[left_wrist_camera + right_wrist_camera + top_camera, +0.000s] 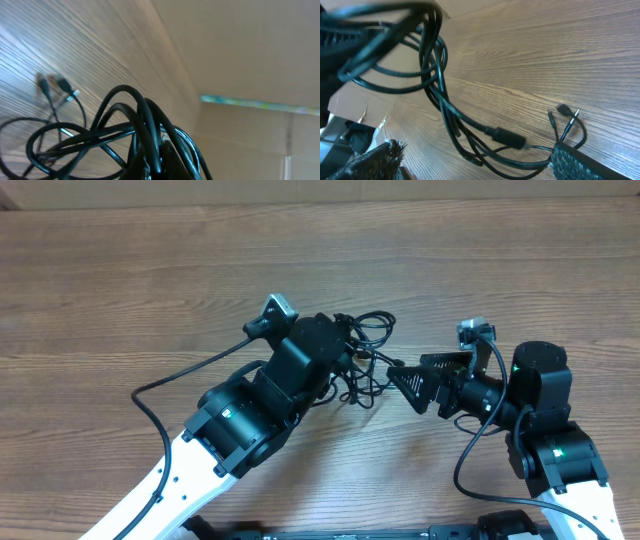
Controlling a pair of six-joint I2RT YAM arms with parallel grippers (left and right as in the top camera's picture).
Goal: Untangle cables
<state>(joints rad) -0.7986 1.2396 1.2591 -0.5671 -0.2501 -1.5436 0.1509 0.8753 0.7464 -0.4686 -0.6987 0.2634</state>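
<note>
From above, the cables [370, 340] hang in a black knot above the table [120, 270] between the arms, and the left gripper [348, 352] is mostly hidden under its arm. From the left wrist they look thin, light and bendy, and that gripper squeezes the bunch tight, though its fingers barely show. From the right wrist, the right gripper [475, 162] is spread wide, holding nothing; the fat plug [507, 137] near it looks good to grab.

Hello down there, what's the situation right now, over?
Left gripper shut on cables, bundle raised. Right gripper open, beside the tangle. Plug ends hanging above table; no obstruction seen.
</note>
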